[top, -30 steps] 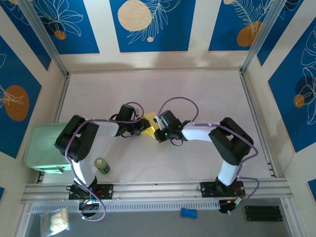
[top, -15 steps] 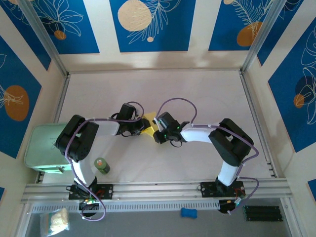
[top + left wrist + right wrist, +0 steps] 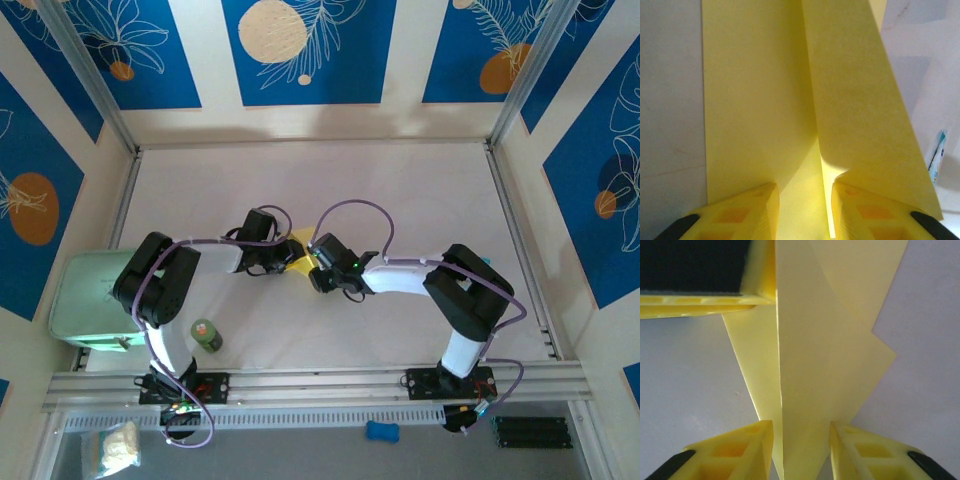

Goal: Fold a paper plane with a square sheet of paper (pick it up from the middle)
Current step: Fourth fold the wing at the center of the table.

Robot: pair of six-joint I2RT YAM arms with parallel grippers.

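White table (image 3: 420,190): yellow paper (image 3: 302,248) lies mid-table, creased down the centre with angled flaps folded; I'd judge wing folds are left. Left gripper (image 3: 802,210) at its 9 o'clock, right gripper (image 3: 801,450) at 3, both jaws apart, straddling the raised crease, unclamped.

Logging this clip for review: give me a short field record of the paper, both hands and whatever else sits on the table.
paper: pale-yellow sheet of paper, partly folded, one flap raised along a centre crease, lying on the white table
left hand: fingers apart, paper running between them
right hand: fingers apart, a folded edge between them, facing the left hand
plane: not yet finished
other items: small green container near the left arm's base; mint-green box at the table's left edge
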